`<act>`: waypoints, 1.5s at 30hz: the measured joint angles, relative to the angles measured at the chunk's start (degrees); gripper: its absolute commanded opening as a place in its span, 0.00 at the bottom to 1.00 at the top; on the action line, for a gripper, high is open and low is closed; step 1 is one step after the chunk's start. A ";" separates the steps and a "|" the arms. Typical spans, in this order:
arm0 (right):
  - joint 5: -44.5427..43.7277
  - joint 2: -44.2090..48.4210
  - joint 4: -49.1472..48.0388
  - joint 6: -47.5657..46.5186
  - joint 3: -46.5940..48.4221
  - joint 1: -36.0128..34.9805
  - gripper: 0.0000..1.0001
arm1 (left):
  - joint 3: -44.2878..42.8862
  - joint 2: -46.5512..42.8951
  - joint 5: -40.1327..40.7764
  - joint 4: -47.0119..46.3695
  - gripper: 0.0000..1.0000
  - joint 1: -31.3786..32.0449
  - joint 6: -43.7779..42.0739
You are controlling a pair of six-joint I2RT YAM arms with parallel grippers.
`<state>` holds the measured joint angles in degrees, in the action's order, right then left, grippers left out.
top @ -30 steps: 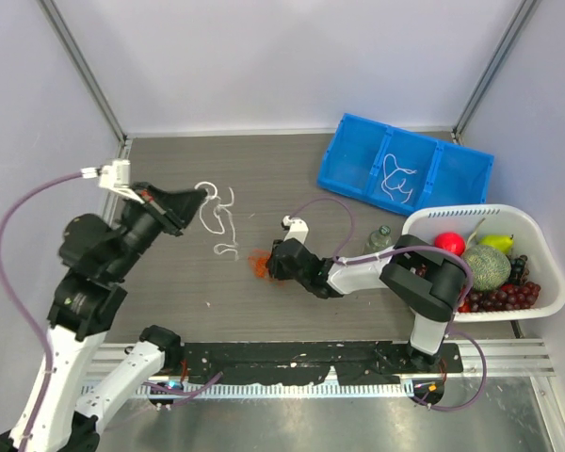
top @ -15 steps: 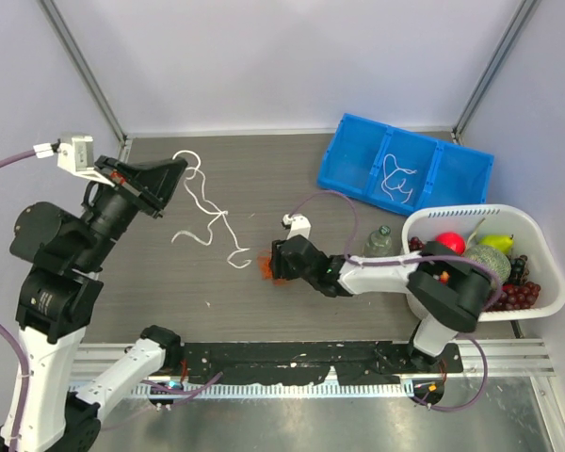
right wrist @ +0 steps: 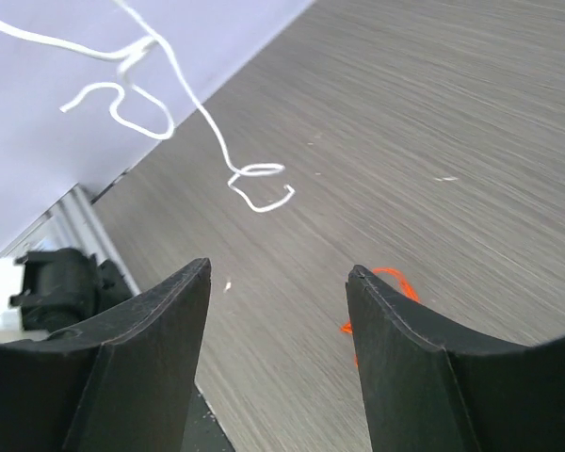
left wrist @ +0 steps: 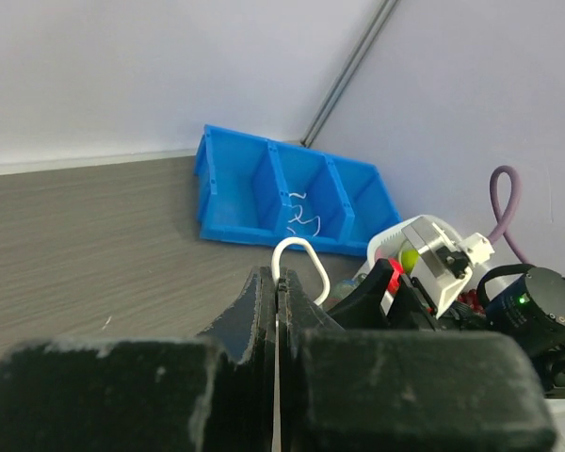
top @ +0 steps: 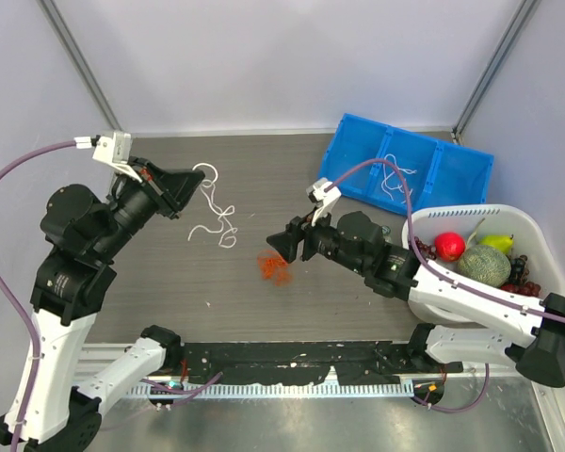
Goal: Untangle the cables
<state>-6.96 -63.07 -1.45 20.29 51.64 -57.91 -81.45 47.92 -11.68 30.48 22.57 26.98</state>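
Jaws of the left arm clench a loop of thin white cord, held above the left of the grey wood-grain worktop, curls hanging toward the surface. Farther right, the right jaws hang released high above a small red-orange cord clump at mid-worktop, bare surface all round. A blue plastic three-compartment bin stands far right.

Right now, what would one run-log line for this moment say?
left gripper: shut on thin white cable, dangling | right gripper: open, empty, high above small red-orange cable clump
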 measured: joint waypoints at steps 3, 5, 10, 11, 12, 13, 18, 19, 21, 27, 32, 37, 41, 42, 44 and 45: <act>5.60 -0.37 -2.03 -1.64 0.13 0.00 0.65 | 0.00 0.48 -0.26 0.37 0.00 0.00 0.17; 9.33 -1.64 -3.74 -3.06 0.87 0.00 0.65 | 0.00 0.85 -0.42 0.68 0.00 0.00 0.66; 15.82 -6.56 -6.51 -7.39 6.29 0.00 0.65 | -0.09 1.75 -1.01 2.01 0.00 0.00 1.55; 16.50 -7.23 -7.15 -8.11 7.13 0.00 0.65 | -0.15 1.84 -1.16 2.29 0.00 0.00 1.62; 17.27 -7.76 -7.82 -8.87 7.91 0.00 0.65 | -0.20 1.92 -1.31 2.58 0.00 0.00 1.73; 18.03 -8.15 -8.61 -9.75 8.55 0.00 0.66 | -0.22 2.03 -1.49 2.84 0.00 0.00 1.95; 19.19 -9.40 -9.70 -12.55 11.13 0.00 0.65 | -0.39 2.64 -2.69 3.87 0.00 -0.07 3.06; 19.21 -9.84 -9.97 -12.81 11.74 0.00 0.65 | -0.68 2.75 -3.13 4.07 0.00 -0.07 3.26; 19.32 -10.49 -10.60 -13.20 12.46 0.00 0.65 | -1.16 2.95 -3.82 4.11 0.00 -0.07 3.91; 21.09 -12.04 -11.50 -14.14 13.05 0.00 0.52 | -2.25 2.97 -5.01 4.09 0.00 -0.09 4.55; 23.47 -13.11 -12.81 -13.84 13.07 0.00 0.35 | -2.34 2.97 -5.20 4.11 0.00 -0.09 4.61; 24.94 -13.97 -14.25 -12.74 13.07 0.00 0.09 | -2.43 2.97 -5.49 4.09 0.00 -0.09 5.01; 25.09 -14.25 -13.86 -11.93 13.07 0.00 0.11 | -3.06 2.97 -5.14 4.11 0.00 -0.09 4.92; 25.09 -14.23 -13.99 -11.58 12.96 0.00 0.07 | -3.41 2.97 -4.74 4.15 0.00 -0.09 4.63; 25.09 -14.05 -14.56 -10.93 12.28 0.00 0.02 | -4.31 3.02 -4.02 4.09 0.00 -0.09 4.15; 25.07 -13.94 -14.67 -10.49 11.89 0.00 0.01 | -4.81 3.02 -3.74 4.04 0.00 -0.09 4.02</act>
<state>18.11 -77.01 -16.12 9.80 63.53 -57.91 -86.26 50.94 -15.42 34.52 22.48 31.00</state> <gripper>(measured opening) 0.073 0.017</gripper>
